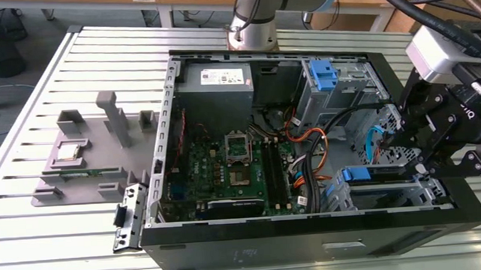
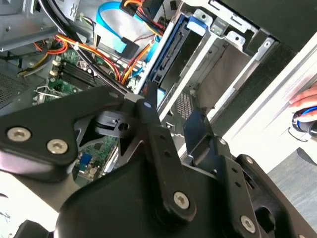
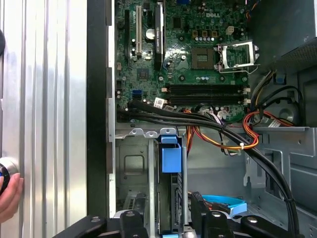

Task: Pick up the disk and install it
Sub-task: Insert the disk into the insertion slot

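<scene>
— Found the case (image 1: 308,243) how?
— Open on the slotted table (image 1: 36,238), drive cage (image 1: 425,193) at the exterior view's near right.
— And spotted the disk (image 3: 171,188) where?
— On edge in that cage, blue tab toward the motherboard (image 3: 198,59), long axis along the slot.
— Lay which way from the gripper (image 3: 167,214)?
— Straight ahead, between the lines of the two fingers (image 3: 132,219); apparently untouched.
— Held the jaws how?
— Apart, one to each side of the slot.
</scene>
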You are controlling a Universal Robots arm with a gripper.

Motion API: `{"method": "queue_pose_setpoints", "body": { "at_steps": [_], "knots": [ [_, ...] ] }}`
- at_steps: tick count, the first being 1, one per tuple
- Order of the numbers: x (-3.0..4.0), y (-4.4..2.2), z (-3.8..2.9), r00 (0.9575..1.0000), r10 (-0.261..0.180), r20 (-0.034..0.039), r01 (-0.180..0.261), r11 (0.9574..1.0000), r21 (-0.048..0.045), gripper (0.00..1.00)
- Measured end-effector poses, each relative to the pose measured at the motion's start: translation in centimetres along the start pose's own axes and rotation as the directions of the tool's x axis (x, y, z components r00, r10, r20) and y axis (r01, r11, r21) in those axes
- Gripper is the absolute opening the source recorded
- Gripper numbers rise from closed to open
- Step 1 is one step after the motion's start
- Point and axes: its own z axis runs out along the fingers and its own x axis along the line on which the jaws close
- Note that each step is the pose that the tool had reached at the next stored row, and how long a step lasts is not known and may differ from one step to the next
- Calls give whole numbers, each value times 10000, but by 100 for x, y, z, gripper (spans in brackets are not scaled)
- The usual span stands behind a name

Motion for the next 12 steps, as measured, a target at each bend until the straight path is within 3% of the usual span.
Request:
{"method": "queue_pose_setpoints", "body": {
  "at_steps": [3, 12],
  "knots": [
    [0, -1, 6, 10000, 0, 5, 0, 10000, 2, 48],
    [-8, -5, 107, 10000, -4, 7, 4, 10000, 58, 48]
  ]
}}
